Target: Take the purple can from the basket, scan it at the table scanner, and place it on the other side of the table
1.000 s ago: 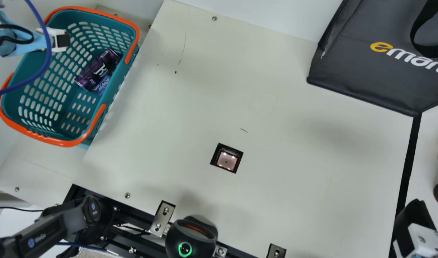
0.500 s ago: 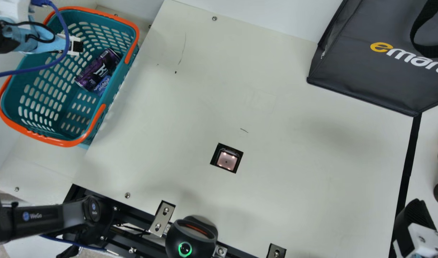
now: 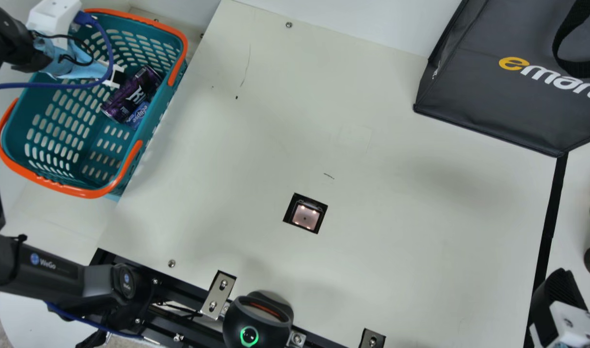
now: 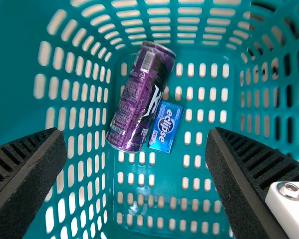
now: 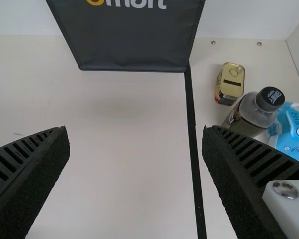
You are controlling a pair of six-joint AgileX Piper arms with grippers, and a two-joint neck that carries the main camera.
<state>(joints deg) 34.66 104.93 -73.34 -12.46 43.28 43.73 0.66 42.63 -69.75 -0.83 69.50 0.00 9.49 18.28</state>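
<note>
One cream table (image 3: 396, 232) is bordered by a white wall (image 3: 372, 17), and its surface is marked by a few thin dark scratches. A scanner (image 3: 305, 216) is set into it, lit by small lights. A black bag (image 3: 488, 101) is placed near the wall, and a black strip (image 3: 548, 227) is run from its corner. At the opposite side, a teal basket (image 3: 89, 193) is trimmed with orange handles.

In the main view, the left gripper (image 3: 118, 76) is held over the basket, near the purple can (image 3: 125, 99), which is laid on its side inside, just beside a blue packet (image 3: 139, 115). In the left wrist view, its fingers are seen spread wide, and the can's printed label and silver rim are shown.

The right gripper (image 3: 558, 295) is held by the strip; in the right wrist view its fingers are parted wide. Beyond the strip, a tin (image 5: 230, 83), a black-capped bottle (image 5: 249, 117) and a blue-and-white pack (image 5: 291, 132) are seen there.
</note>
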